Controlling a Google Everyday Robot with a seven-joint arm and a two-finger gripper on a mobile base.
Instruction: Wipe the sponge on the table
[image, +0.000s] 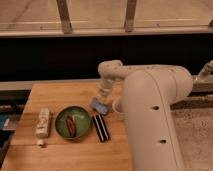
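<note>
Nearest, the thick white arm (150, 115) filled the right side of the view. On the wooden counter (55, 95) a black ridged block (101, 128) lay just beside a green bowl (57, 122), and a pale bottle (42, 123) lay on its side at the other side of the bowl. Behind the block was the sponge (99, 105), a small flat light-blue pad, slightly tilted, near the middle of the counter. The gripper (103, 96) stood directly over it, its fingers closed on the sponge from above.
</note>
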